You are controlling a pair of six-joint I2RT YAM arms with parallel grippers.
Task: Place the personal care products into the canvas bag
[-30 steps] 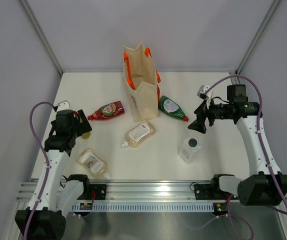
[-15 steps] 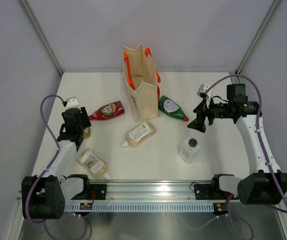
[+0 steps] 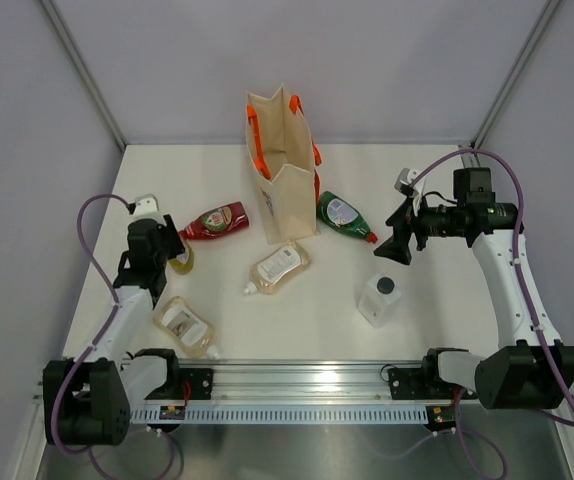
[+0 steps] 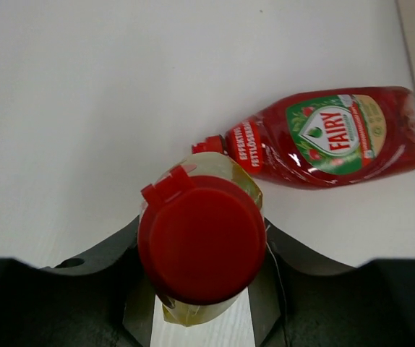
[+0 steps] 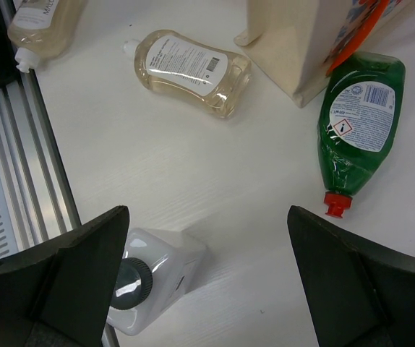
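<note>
My left gripper is shut on the olive-yellow bottle, whose red cap faces the left wrist camera. From above, that gripper is at the table's left, with the bottle showing beside it. The red bottle lies just beyond. The canvas bag stands upright at the back centre. A green bottle lies right of the bag and a peach bottle in front of it. Another peach bottle lies near left. My right gripper hangs open above the clear black-capped bottle.
An aluminium rail runs along the table's near edge, carrying both arm bases. Grey enclosure walls close the left, back and right sides. The bag's orange handles stand up at its open top.
My left gripper has shut on the olive-yellow bottle, and the left arm has dropped lower and shifted slightly right. The right arm has stayed still.
</note>
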